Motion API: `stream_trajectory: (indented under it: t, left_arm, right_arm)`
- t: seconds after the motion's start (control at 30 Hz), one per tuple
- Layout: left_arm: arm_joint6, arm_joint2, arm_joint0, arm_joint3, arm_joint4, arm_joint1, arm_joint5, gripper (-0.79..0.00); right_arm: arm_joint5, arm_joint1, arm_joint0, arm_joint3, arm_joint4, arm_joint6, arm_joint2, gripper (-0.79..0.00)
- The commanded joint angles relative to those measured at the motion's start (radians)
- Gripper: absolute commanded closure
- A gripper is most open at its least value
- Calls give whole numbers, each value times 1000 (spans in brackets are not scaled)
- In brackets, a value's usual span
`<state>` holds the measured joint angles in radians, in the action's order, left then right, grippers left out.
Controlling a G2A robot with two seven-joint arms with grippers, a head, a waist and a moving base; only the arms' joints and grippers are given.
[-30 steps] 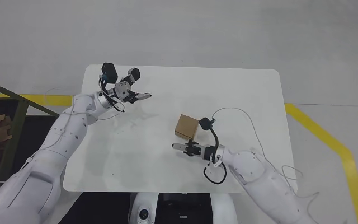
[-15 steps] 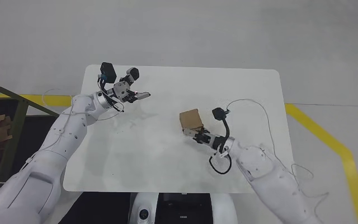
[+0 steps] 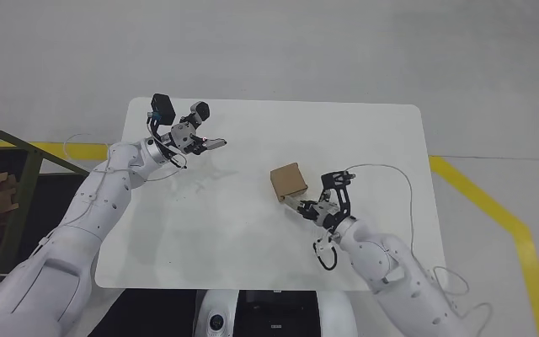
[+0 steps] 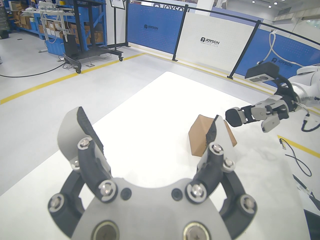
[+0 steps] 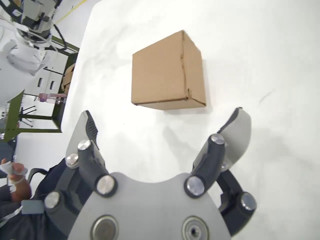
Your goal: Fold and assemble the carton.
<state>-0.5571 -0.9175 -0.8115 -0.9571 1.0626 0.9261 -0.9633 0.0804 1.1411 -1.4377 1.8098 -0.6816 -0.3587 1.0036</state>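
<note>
Closed carton (image 3: 289,180) on white table (image 3: 354,126); both grippers' jaws spread wide, empty.
Beside the table runs yellow floor tape (image 3: 472,192). Brown cube, flaps shut, mid-table just beyond right gripper (image 5: 162,113); left gripper (image 4: 148,116) well apart.

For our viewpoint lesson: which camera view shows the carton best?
The right wrist view: the carton sits close and unobstructed, top and side faces and seam visible. The top view shows it small, near the right gripper. In the left wrist view one finger of the left gripper partly hides it.
</note>
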Motion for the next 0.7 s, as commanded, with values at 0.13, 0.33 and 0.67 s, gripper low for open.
stream_trajectory:
  t: [0.13,0.33,0.67]
  left_arm:
    - [0,0,0,0,0,0,0,-785]
    - [0,0,0,0,0,0,0,-785]
    - [0,0,0,0,0,0,0,-785]
  right_arm:
    - [29,11,35,-16,-123,4,-56,-785]
    - [57,24,71,-35,-206,-13,-102,-785]
    - [113,47,118,-73,-341,-42,-164,-785]
